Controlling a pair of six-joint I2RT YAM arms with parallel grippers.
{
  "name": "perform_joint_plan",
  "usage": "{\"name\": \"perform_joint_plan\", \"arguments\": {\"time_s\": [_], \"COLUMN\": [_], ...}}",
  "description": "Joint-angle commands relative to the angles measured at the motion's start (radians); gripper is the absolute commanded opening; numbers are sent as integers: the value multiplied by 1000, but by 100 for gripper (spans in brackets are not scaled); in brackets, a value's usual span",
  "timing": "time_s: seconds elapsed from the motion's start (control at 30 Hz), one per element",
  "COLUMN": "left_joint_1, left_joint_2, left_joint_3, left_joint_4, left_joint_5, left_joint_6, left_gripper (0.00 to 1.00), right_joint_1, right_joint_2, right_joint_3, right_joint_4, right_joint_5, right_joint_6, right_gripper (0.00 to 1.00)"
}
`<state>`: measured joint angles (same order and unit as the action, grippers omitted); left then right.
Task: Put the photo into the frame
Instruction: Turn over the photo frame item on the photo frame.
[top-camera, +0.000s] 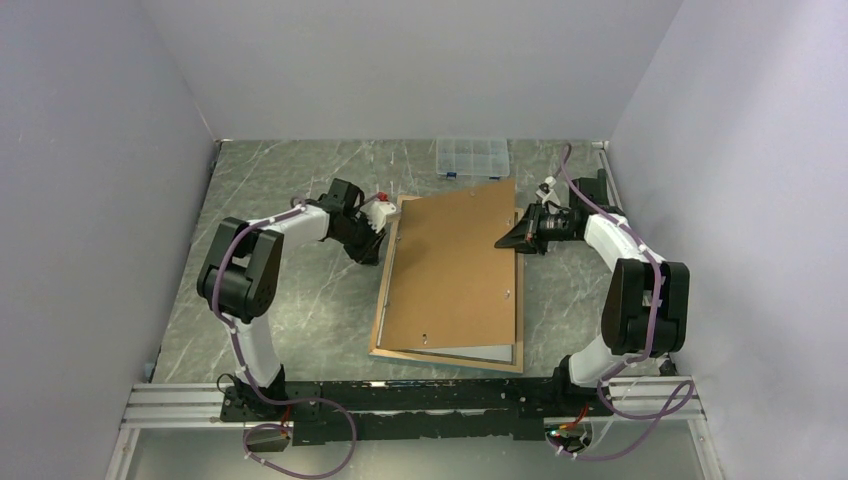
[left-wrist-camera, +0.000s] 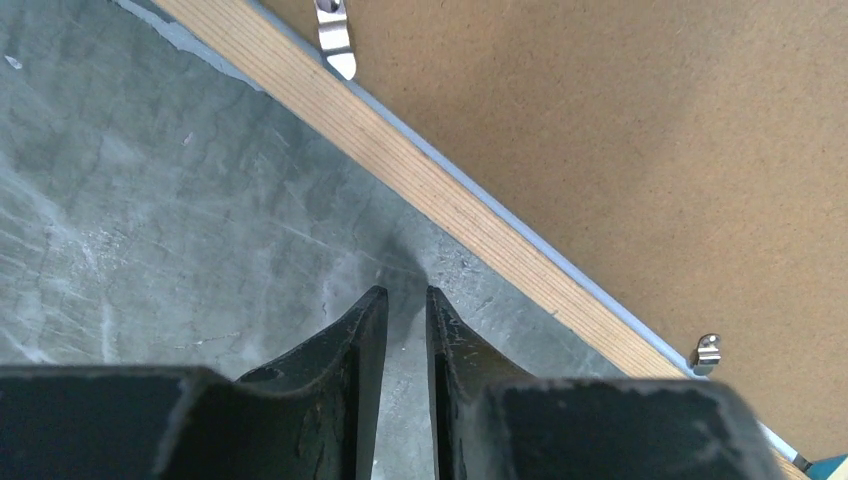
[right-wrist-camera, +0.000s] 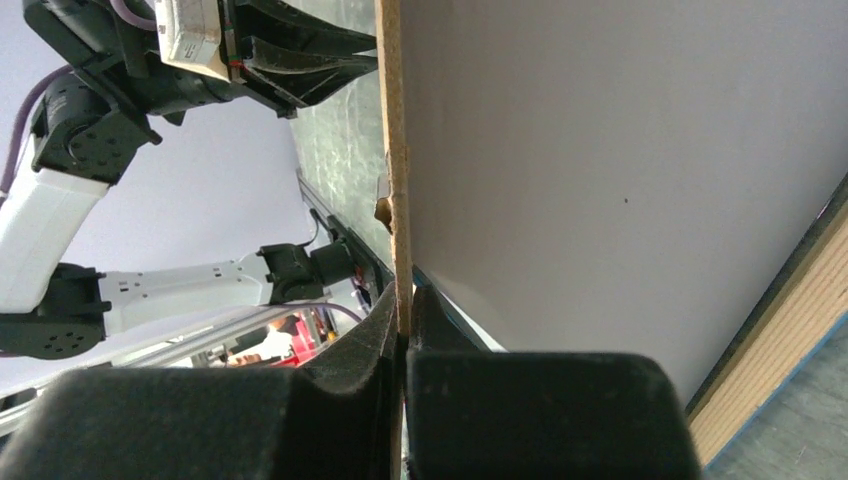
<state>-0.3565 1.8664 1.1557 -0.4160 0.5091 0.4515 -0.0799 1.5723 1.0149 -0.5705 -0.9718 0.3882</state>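
Observation:
The frame (top-camera: 380, 318) lies face down on the table, its tan rear side up. The photo (top-camera: 480, 352) lies in it with its plain white back up; only a strip shows near the front, and its balloon side is hidden. In the right wrist view the photo (right-wrist-camera: 620, 170) fills the frame (right-wrist-camera: 780, 340). My right gripper (top-camera: 508, 240) is shut on the right edge of the brown backing board (top-camera: 455, 265) and holds it tilted above the frame. The board's edge (right-wrist-camera: 392, 150) runs between the right gripper's (right-wrist-camera: 402, 300) jaws. My left gripper (top-camera: 378, 240) is empty by the frame's left rail (left-wrist-camera: 430, 190), its jaws (left-wrist-camera: 405, 295) nearly together.
A small clear compartment box (top-camera: 472, 157) stands at the back of the table. Metal clips (left-wrist-camera: 335, 45) sit along the edges of the brown backing board. Grey walls close the table on the left, back and right.

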Motion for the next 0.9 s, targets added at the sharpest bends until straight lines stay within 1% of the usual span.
{"name": "perform_joint_plan", "arguments": {"time_s": [0.0, 0.37, 0.47, 0.57, 0.7, 0.87], "left_joint_1": [-17, -36, -45, -50, -52, -52], "left_joint_2": [20, -9, -14, -21, -37, -50], "left_joint_3": [29, 10, 4, -6, -25, -32], "left_joint_4": [-33, -47, -52, -63, -74, -89], "left_joint_5": [-28, -3, 4, 16, 31, 20], "left_joint_6": [25, 41, 43, 56, 76, 91], "left_gripper": [25, 18, 15, 13, 11, 10], "right_joint_1": [27, 50, 56, 60, 60, 74], "right_joint_2": [-14, -32, -40, -59, -72, -61], "right_joint_3": [-5, -66, -86, -137, -218, -241], "right_joint_4": [3, 44, 68, 124, 219, 252], "right_joint_5": [126, 231, 273, 293, 270, 323], "right_joint_6": [-24, 7, 25, 62, 108, 132], "right_gripper": [0, 1, 8, 12, 15, 24]}}
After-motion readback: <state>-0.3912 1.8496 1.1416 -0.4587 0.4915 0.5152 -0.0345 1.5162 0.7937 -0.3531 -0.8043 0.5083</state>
